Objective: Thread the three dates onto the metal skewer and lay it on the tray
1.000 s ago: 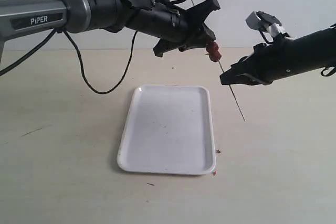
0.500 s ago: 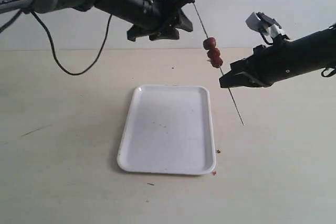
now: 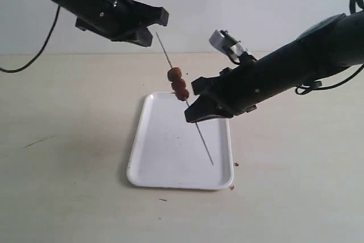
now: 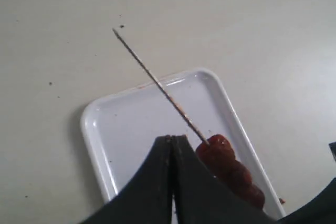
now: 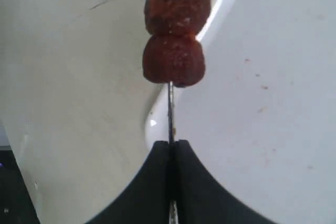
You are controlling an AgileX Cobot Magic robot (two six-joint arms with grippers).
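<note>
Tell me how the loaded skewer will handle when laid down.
Probably stiff: the metal skewer looks straight though held at one spot. Likely light, being so thin. On the glossy tray it could roll, though the dates may check that.

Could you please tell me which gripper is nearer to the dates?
Right. The right gripper clamps the skewer just below the dates; the left gripper hangs shut higher up, by the skewer's top end.

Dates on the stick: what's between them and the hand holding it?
Only a short bare bit of metal skewer, seen in the right wrist view, between the nearest date and the right hand.
</note>
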